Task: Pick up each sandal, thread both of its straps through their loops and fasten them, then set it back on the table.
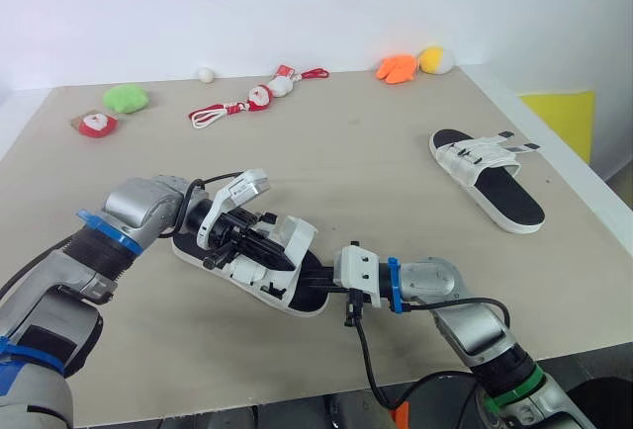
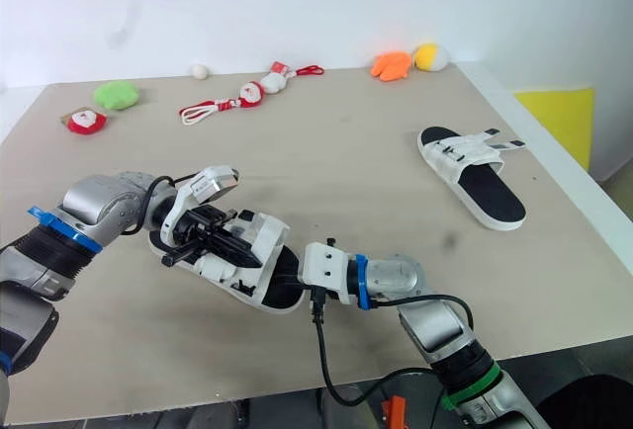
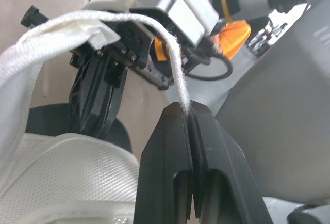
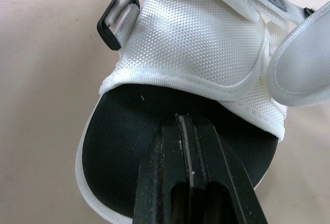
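Early days, I'd say, with nothing fastened yet. The near sandal (image 1: 262, 271) sits near the middle of the desk (image 1: 376, 152), a little left of centre, and both grippers are on it. The right gripper (image 4: 186, 123) has its jaws pressed together on the toe end of the sole. The left gripper (image 3: 188, 112) pinches a white strap (image 3: 170, 53) held up off the upper (not through its loop, I think, but it's hard to be sure). The far sandal (image 1: 485, 177) lies by the right edge with its straps sticking out loose.

Bright, even light casts soft, faint shadows.
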